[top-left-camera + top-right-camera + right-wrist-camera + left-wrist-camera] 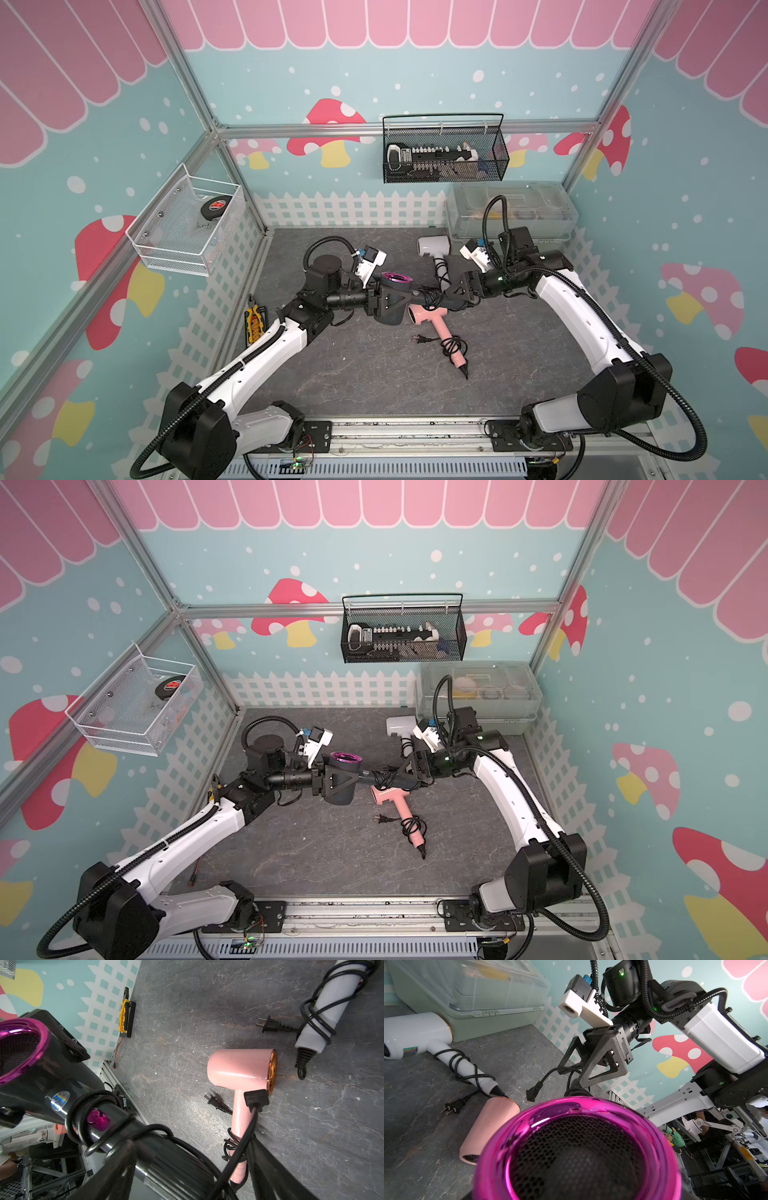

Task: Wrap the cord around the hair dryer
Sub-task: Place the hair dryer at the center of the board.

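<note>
I hold the black hair dryer [387, 321] aloft just above the pink hair dryer [441, 331], with the left gripper [399, 303] clenched on its barrel, I judge to leave the handle free for the cord [248, 1126]. The right gripper [453, 297] straddles the handle end; whether it is clamped I cannot tell. I count three dryers and three plugs; the white hair dryer [432, 245] lies beyond the pink.

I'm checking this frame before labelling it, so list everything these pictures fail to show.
- Left gripper: its fingers are hidden in the left wrist view by the black dryer's rim, and too small in both top views.
- Right gripper: its fingers are blurred in the right wrist view, so I cannot tell whether they clamp the handle or the cord.
- Box: contents hazy through the lid.
- Basket: contents too small behind the mesh.
</note>
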